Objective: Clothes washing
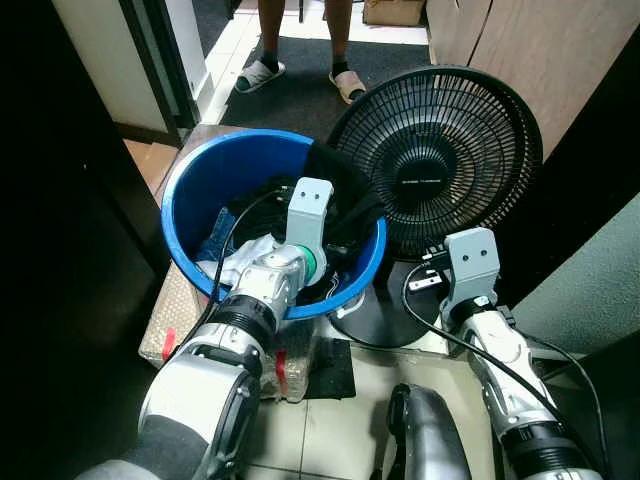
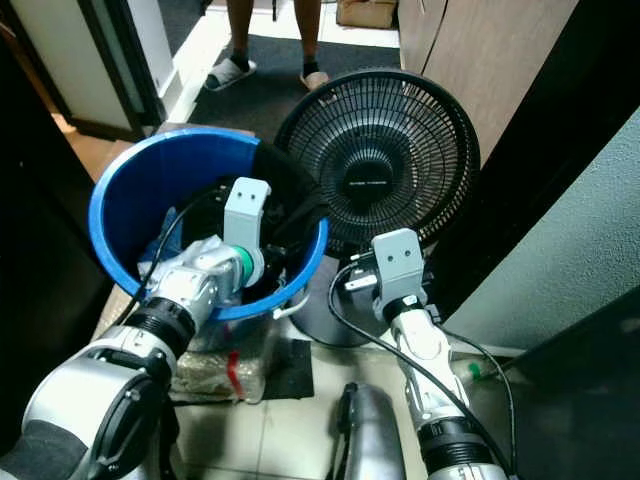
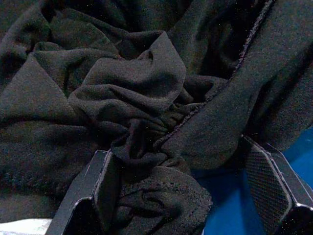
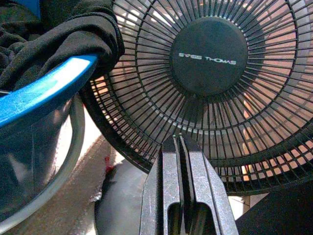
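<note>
the left gripper [image 3: 181, 181] is down inside the blue tub [image 1: 190, 190], its fingers [image 3: 100, 188] spread apart with a bunched fold of black cloth [image 3: 132, 98] lying between them, not yet pinched. the step in hand looks like taking the first garment out of the tub for the wash. the next move would call for closing on that fold and lifting straight up, high enough for the cloth to clear the rim, since part of it hangs over the edge toward the fan [image 1: 440, 150].

the right gripper [image 4: 180, 196] hangs just outside the tub, fingers pressed together on nothing, pointing at the fan's grille.

the tub sits on a low wrapped block [image 1: 175, 315] and holds a heap of laundry: the black cloth on top, something blue [image 1: 215, 240] and something white [image 1: 240, 262] beneath, though what garments they are is hard to tell.

the fan stands just beside the tub, touching the draped cloth. beyond, a person's feet [image 1: 262, 72] in slippers stand on a dark mat.
</note>
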Controlling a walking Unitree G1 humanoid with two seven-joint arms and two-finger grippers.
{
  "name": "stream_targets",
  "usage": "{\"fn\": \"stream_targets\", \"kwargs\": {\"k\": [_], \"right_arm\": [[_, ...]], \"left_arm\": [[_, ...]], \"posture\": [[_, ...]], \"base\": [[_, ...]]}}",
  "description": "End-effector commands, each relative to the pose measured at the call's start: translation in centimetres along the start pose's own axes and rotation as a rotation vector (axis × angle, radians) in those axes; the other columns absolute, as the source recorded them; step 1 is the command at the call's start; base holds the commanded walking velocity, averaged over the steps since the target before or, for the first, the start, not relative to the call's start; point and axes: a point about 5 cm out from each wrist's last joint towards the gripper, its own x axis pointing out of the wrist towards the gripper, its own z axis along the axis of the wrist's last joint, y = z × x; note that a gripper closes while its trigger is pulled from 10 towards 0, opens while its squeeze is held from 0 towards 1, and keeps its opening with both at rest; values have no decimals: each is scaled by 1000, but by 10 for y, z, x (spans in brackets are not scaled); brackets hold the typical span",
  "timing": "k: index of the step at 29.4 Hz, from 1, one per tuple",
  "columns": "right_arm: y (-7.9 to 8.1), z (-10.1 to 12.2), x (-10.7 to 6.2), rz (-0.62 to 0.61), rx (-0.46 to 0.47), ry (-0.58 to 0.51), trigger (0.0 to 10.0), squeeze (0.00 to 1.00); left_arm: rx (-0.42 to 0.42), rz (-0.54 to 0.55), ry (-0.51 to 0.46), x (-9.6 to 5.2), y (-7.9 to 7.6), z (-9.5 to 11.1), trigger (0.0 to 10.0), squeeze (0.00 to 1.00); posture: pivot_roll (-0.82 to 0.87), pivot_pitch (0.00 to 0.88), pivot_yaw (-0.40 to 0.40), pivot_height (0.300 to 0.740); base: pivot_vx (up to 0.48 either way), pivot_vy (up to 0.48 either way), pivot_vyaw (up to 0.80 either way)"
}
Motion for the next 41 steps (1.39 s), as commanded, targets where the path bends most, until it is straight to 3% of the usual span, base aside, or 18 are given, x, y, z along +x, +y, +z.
{"fn": "stream_targets", "kwargs": {"k": [1, 5, 8, 10, 12, 14, 15, 16, 17, 22, 23, 24, 25, 32, 33, 35, 36, 41], "right_arm": [[3, -5, -3, -1, 6, 22, 10000, 0], [4, -3, -1, -1, 8, 16, 10000, 0], [5, -2, -1, -3, 9, 14, 10000, 0], [5, -2, -1, -3, 9, 14, 10000, 0], [6, -2, -1, -1, 10, 14, 10000, 0], [6, -2, -1, -1, 11, 13, 10000, 0], [7, -2, 0, 0, 12, 12, 10000, 0], [7, -1, 0, 1, 13, 11, 10000, 0], [8, -1, 1, 1, 15, 9, 10000, 0], [8, -1, 1, 1, 16, 7, 10000, 0], [8, -1, 1, 0, 17, 6, 10000, 0], [8, -1, 1, 0, 17, 6, 10000, 0], [9, -1, 1, 0, 19, 6, 10000, 0], [11, 0, 4, -2, 25, 1, 10000, 0], [12, 1, 4, -2, 26, -2, 10000, 0], [12, 1, 4, -3, 27, -3, 10000, 0], [13, 1, 4, -4, 28, -5, 10000, 0], [11, -1, 2, -11, 30, -4, 10000, 0]], "left_arm": [[-7, -28, 51, 2, -7, -14, 0, 0], [18, -23, 7, 2, -6, -5, 0, 0], [138, -14, -99, 1, -8, 11, 0, 0], [138, -14, -99, 1, -8, 11, 0, 0], [222, -20, -157, -1, -11, 16, 0, 0], [233, -21, -165, -1, -11, 16, 0, 0], [242, -20, -176, -2, -10, 16, 784, 0], [256, -13, -184, -3, -9, 17, 4745, 0], [279, 1, -195, -4, -6, 18, 10000, 0], [322, 27, -229, -7, -2, 23, 10000, 0], [347, 39, -259, -10, 1, 27, 6745, 0], [347, 39, -259, -10, 1, 27, 6745, 0], [362, 41, -288, -14, 3, 30, 0, 0], [392, 35, -349, -26, 8, 34, 0, 0], [411, 26, -361, -31, 8, 34, 3529, 0], [427, 21, -369, -34, 8, 34, 3529, 0], [438, 21, -378, -39, 9, 33, 10000, 0], [434, 76, -349, -58, 23, 15, 10000, 0]], "posture": [[17, 252, 67, 460], [18, 243, 69, 460], [22, 237, 68, 460], [22, 237, 68, 460], [26, 234, 67, 460], [26, 234, 67, 460], [26, 234, 67, 460], [26, 234, 67, 460], [32, 229, 70, 460], [33, 229, 70, 460], [38, 225, 70, 460], [38, 225, 70, 460], [45, 221, 73, 460], [46, 209, 82, 460], [46, 207, 84, 460], [46, 207, 84, 460], [46, 203, 88, 460], [46, 199, 94, 460]], "base": [[0, 0, 0], [0, 0, 0], [0, 0, 0], [0, 0, 0], [0, 0, 0], [0, 0, 0], [0, 0, 0], [0, 0, 0], [0, 0, 0], [0, 0, 0], [0, 0, 0], [0, 0, 0], [0, 0, 0], [0, 0, 0], [0, 0, 0], [0, 0, 0], [0, 0, 0], [0, 0, 0]]}}
